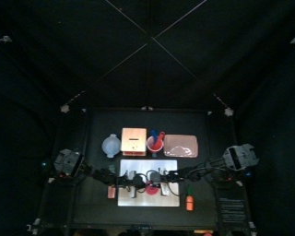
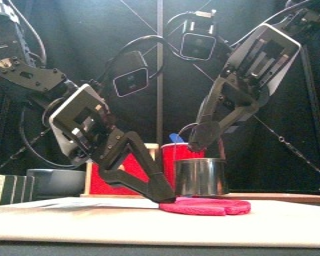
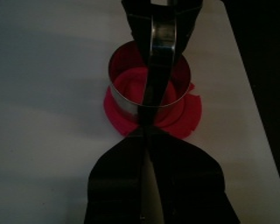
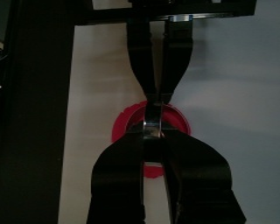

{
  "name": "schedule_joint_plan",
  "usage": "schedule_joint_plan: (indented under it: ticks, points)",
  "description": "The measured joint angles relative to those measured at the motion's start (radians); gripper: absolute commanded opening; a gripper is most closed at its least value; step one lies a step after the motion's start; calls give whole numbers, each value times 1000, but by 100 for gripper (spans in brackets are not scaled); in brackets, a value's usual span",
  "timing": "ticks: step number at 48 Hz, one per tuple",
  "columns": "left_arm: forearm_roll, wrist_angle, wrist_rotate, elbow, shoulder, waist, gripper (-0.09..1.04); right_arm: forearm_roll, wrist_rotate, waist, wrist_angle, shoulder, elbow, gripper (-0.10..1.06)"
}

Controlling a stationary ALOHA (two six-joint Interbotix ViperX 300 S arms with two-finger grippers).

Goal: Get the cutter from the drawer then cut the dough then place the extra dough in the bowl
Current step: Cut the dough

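Right claw (image 4: 154, 122) grips the cutter (image 2: 200, 176) just above the dough (image 2: 210, 207), left claw (image 3: 147, 144) pinched shut at its edge

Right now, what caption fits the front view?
Right gripper holds the metal cutter just above the red dough; left gripper low beside it.

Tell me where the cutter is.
In the front view the cutter hangs upright just above the red dough, on the white board just right of centre, with the red cup behind it.

Black table (image 1: 187, 122) — white board (image 1: 135, 166); box (image 1: 136, 139), bowl (image 1: 111, 144), tray (image 1: 183, 146)
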Motion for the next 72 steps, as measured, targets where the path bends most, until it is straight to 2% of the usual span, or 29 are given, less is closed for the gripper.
schedule_joint_plan:
  ticks: [29,72]
  points:
    - [6,2,2,14,-18,2,51,21,0,9,6,8,0,41]
    - [28,-32,2,20,-43,5,67,15,2,8,20,8,0,40]
